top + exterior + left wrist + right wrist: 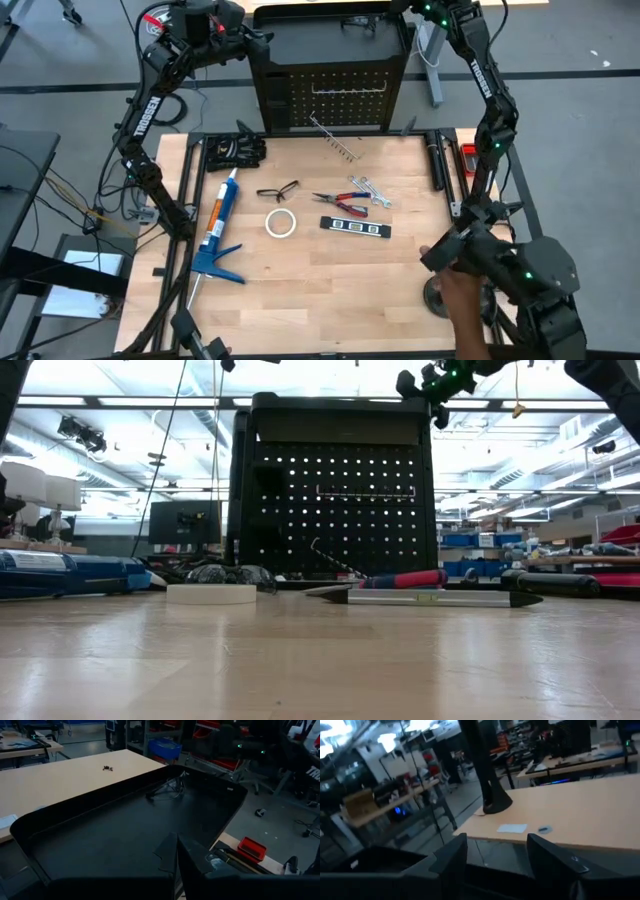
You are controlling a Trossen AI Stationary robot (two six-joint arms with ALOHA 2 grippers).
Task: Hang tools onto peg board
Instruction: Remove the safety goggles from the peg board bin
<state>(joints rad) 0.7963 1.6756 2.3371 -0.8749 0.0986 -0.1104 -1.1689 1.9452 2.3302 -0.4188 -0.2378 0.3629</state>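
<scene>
The peg board [330, 95] stands upright at the table's far edge, with a black tray-like top [300, 40]. One pair of safety glasses [167, 787] lies in that tray. My left gripper [176, 865] hovers shut over the tray's left end, holding nothing. My right gripper [495, 862] stands open and empty, high beside the tray's far right corner [412, 12]. On the table lie the pliers [340, 204], two wrenches [368, 190], the black-and-silver bar [354, 227] and a second pair of glasses [277, 190].
A blue caulking gun [215, 232], a white tape roll [280, 223] and black gloves [235, 150] lie on the table's left half. A silver hook rail [335, 140] leans at the board's foot. A person's hand [465, 300] reaches in at the near right corner.
</scene>
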